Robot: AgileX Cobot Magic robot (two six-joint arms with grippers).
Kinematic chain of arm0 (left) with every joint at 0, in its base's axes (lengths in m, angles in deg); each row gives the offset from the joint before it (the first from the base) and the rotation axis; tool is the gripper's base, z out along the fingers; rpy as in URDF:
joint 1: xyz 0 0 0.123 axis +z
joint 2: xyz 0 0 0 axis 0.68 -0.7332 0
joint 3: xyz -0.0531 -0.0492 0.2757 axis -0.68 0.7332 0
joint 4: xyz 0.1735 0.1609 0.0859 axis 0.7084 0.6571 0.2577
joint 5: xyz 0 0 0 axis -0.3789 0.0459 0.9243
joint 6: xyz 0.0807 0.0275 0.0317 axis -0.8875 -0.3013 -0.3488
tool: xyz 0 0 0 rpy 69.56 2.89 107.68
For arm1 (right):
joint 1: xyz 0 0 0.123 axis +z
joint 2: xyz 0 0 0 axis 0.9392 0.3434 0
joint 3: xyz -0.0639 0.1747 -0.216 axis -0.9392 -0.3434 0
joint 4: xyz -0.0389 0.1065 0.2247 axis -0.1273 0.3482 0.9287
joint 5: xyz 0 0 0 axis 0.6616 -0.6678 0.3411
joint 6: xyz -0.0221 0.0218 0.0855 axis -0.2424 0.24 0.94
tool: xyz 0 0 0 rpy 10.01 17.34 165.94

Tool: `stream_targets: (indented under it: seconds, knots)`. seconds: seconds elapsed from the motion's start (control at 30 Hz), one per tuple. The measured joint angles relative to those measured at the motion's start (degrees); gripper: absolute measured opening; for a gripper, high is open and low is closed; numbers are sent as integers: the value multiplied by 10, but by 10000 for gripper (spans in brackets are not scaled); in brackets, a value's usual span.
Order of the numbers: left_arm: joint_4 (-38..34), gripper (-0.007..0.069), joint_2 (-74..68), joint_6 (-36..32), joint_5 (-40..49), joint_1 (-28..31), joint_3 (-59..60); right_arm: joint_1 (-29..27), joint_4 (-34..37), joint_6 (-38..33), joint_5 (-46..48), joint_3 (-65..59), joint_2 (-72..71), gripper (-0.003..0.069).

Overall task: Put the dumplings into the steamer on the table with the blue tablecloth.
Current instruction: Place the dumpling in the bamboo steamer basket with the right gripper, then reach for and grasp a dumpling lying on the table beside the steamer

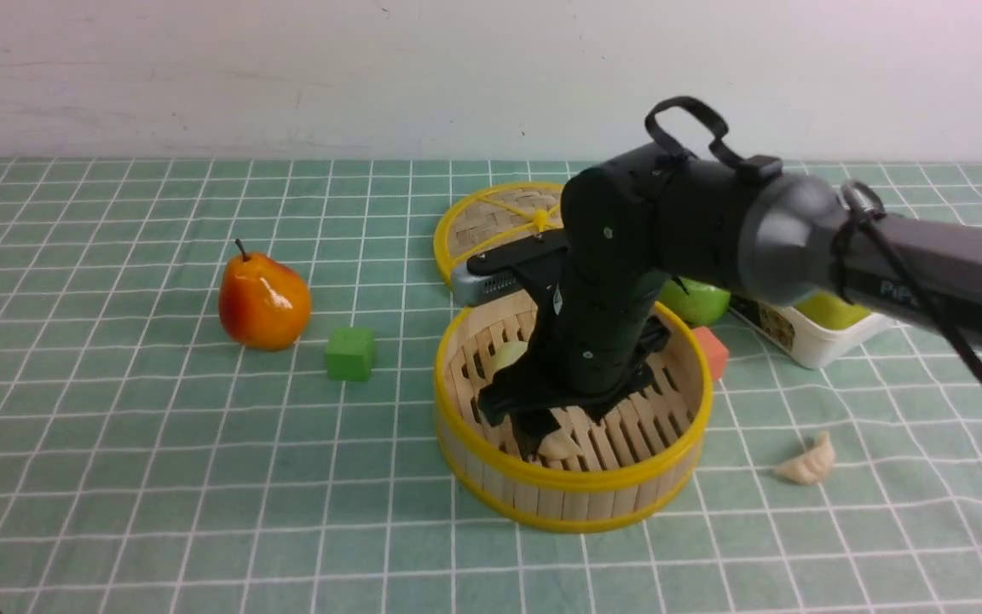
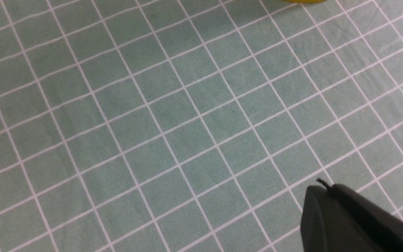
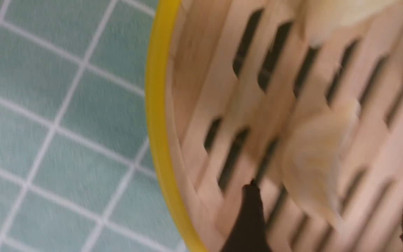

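Note:
The steamer stands mid-table on the blue tablecloth. My right gripper reaches down inside it, open. In the right wrist view its fingertips stand wide apart, with a blurred cream dumpling loose on the slats between and just beyond them. That dumpling lies near the steamer's front wall. A pale green dumpling lies at the back of the steamer's floor. A third dumpling lies on the cloth to the steamer's right. My left gripper is shut, empty, over bare cloth.
The flat woven lid lies behind the steamer. A pear and a green cube sit to its left. An orange cube, a green apple and a white tray crowd its right rear.

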Motion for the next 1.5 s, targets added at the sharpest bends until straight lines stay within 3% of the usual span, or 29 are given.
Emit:
stream_targets:
  seconds: [0.23, 0.4, 0.53, 0.8, 0.97, 1.17, 1.37, 1.5]
  knots:
    - [4, -14, 0, -2, 1, 0, 1, -11, -67, -6, 41, -114, -135, 553]
    - [11, -14, 0, -2, -9, 0, 1, -71, -76, 54, -31, -271, -245, 524]
    - [11, -14, 0, -2, -39, 0, 1, -169, -73, 134, -110, -354, -269, 507]
    - [11, -12, 0, -2, -59, 0, 1, -265, 22, 187, -235, -363, -175, 504]
    - [11, -12, 0, -2, -59, 0, 8, -279, 99, 192, -296, -363, -124, 504]
    - [12, -10, 0, -2, -57, 0, 25, -282, 119, 192, -309, -359, -119, 499]
    - [12, -6, -1, -2, -55, 0, 26, -282, 111, 192, -309, -357, -117, 419]
    - [12, -3, -1, -2, -48, 0, 26, -284, 104, 192, -306, -357, -115, 242]
